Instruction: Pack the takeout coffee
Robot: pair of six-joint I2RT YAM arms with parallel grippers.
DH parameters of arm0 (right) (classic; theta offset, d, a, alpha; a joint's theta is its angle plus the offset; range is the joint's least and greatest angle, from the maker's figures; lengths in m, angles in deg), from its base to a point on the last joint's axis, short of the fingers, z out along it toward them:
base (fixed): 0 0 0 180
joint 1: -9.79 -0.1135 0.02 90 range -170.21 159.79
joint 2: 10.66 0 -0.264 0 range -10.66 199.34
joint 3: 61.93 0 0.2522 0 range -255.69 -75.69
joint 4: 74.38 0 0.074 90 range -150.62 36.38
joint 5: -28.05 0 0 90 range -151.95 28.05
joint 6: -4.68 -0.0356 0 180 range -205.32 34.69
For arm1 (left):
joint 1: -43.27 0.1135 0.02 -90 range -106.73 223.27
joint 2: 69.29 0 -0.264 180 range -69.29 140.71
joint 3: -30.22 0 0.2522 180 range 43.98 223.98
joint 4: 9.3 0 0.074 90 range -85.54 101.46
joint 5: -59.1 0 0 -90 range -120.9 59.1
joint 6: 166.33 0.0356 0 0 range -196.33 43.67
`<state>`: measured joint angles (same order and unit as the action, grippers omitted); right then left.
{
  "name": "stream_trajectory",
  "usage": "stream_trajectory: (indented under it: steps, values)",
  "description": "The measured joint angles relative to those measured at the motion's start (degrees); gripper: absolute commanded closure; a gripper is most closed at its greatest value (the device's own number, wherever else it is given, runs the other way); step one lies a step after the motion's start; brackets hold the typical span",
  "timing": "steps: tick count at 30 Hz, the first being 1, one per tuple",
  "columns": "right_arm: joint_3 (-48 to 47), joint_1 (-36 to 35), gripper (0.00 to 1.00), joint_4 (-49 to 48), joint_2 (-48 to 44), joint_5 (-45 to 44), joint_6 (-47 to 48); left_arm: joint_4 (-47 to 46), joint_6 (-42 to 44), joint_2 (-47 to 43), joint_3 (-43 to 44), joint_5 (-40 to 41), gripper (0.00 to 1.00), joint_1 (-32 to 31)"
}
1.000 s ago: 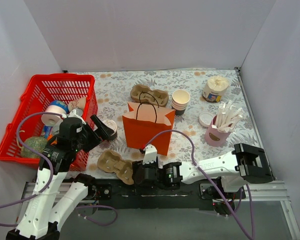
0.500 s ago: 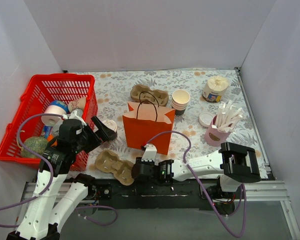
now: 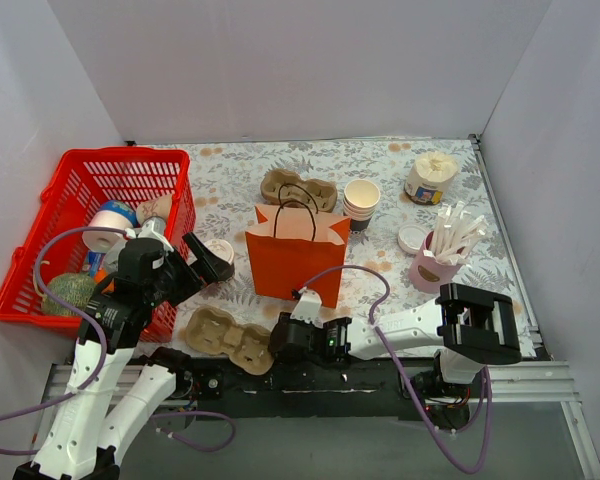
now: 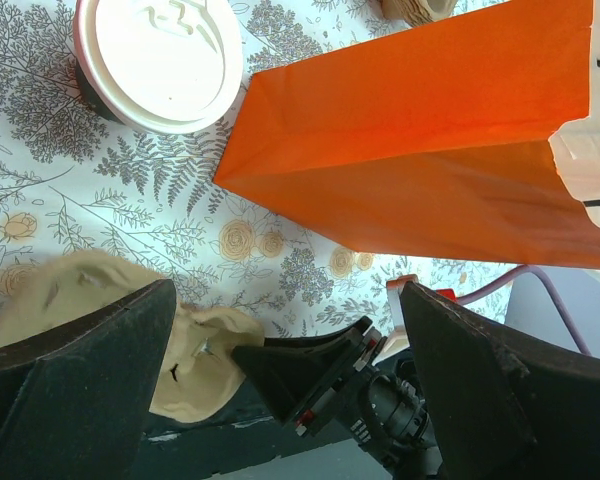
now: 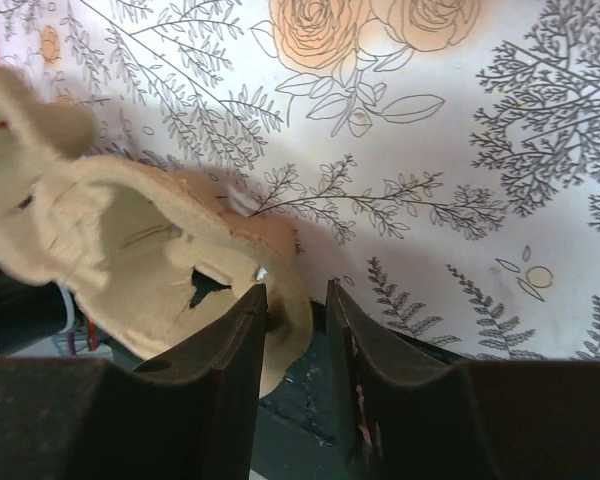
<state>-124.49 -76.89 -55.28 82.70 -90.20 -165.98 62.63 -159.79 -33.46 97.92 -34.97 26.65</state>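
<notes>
The takeout coffee [image 3: 220,250], a small cup with a round white lid [image 4: 160,58], stands on the table left of the orange paper bag [image 3: 295,262]. My left gripper [image 3: 206,264] hovers just in front of it, open wide and empty [image 4: 288,300]. A beige pulp cup carrier [image 3: 228,338] lies at the table's near edge. My right gripper [image 3: 279,341] is at its right end, jaws narrowly apart around the carrier's rim [image 5: 292,325], with a small gap to the right finger [image 5: 380,390]. The right gripper also shows in the left wrist view [image 4: 315,378].
A red basket [image 3: 170,160] of groceries stands at the left, close to my left arm. A second carrier [image 3: 298,188] lies behind the bag. At the right are stacked lidless cups [image 3: 361,203], a loose lid [image 3: 412,238], a pink cup of white sticks [image 3: 438,262] and a tub [image 3: 430,176].
My right gripper closed partway at the carrier's right end, and the carrier shifted a little left and turned flatter along the table edge. My left arm barely moved.
</notes>
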Motion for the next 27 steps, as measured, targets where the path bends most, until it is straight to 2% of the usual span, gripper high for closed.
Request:
stream_trajectory:
  steps: [2, 5, 8, 9, 10, 20, 23, 27]
  values:
    - [0.35, 0.22, 0.62, -1.40, 0.04, 0.66, -0.42, 0.02, 0.00, 0.00, 0.00, -0.02, 0.02, 0.00]
    - [1.03, 0.46, 0.68, -3.48, 0.15, 1.62, -0.94, 0.00, 0.00, -0.02, -0.02, -0.02, 0.02, 0.00]
    - [1.36, 0.52, 0.79, -5.55, 0.59, 2.25, -1.70, -0.13, 0.09, -0.02, -0.11, -0.02, 0.02, 0.00]
    - [1.36, 0.52, 0.95, -5.75, 0.66, 2.40, -1.75, -0.17, 0.13, -0.02, -0.11, -0.02, 0.02, 0.00]
    - [1.40, 0.52, 0.99, -6.21, 0.68, 2.51, -2.10, -0.17, 0.13, 0.00, -0.11, -0.02, 0.02, 0.00]
    - [1.95, 0.57, 0.99, -4.72, -1.03, 2.89, -3.06, 0.07, 0.61, 0.00, 0.04, -0.28, 0.02, 0.00]
    - [2.62, 0.57, 0.99, -1.33, -5.42, 2.60, -2.19, 1.05, 0.85, 0.07, 0.87, -0.17, 0.02, 0.04]
    - [2.80, 0.57, 0.99, 5.38, -15.67, 1.38, 0.33, 3.13, 1.22, 0.76, 4.09, 0.22, 0.02, 0.37]
